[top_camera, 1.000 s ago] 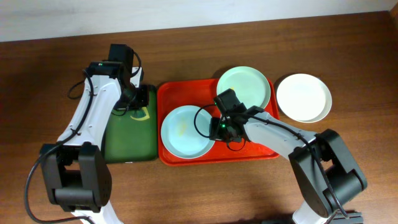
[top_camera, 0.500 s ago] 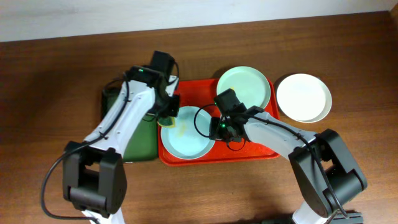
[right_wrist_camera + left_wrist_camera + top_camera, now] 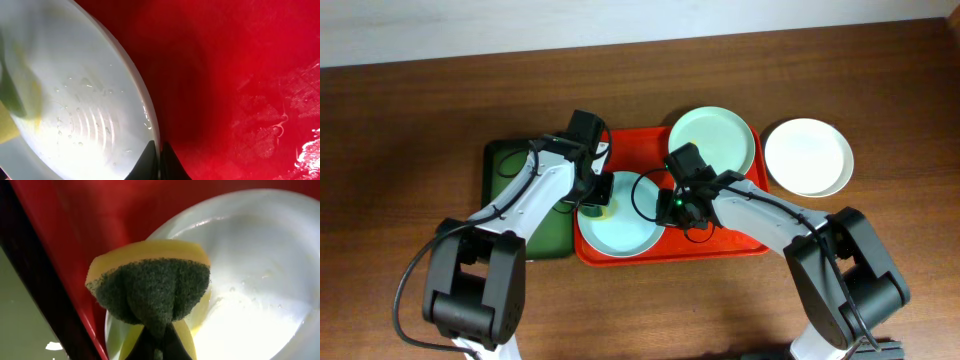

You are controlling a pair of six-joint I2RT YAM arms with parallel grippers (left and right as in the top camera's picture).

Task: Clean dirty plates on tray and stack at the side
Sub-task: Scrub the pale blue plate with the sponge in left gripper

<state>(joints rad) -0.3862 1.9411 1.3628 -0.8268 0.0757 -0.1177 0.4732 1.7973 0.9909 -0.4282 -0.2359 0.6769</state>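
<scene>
Tray: I have the red-orange rectangular plastic tray (image 3: 632, 150) in the middle of the brown wooden table (image 3: 420, 120), long side running left to right.

Plate being worked: the pale mint-blue round plate (image 3: 620, 225) lies in the front left part of that tray. Its surface looks wet, with droplets showing in the right wrist view (image 3: 75, 125).

Second plate: a mint-green round plate (image 3: 712, 140) sits at the tray's back right corner, apart from both arms.

Third plate: a white round plate (image 3: 808, 157) rests on the table just beside the tray's right edge, off the tray.

Left gripper (image 3: 595, 190): my left fingers are clamped on a yellow sponge with a dark green scouring face (image 3: 152, 290), pinching it from above so that it bulges. The sponge hangs over the left rim of the mint-blue plate. I cannot tell whether it presses on the surface.

Right gripper (image 3: 670, 207): my right fingers are nearly closed, nipping the right rim of the mint-blue plate between them. The wrist view shows the tips meeting on that edge with bare red tray beyond.

Side tray: a dark green tray (image 3: 535, 230) lies against the red tray's left side, under my left arm.
</scene>
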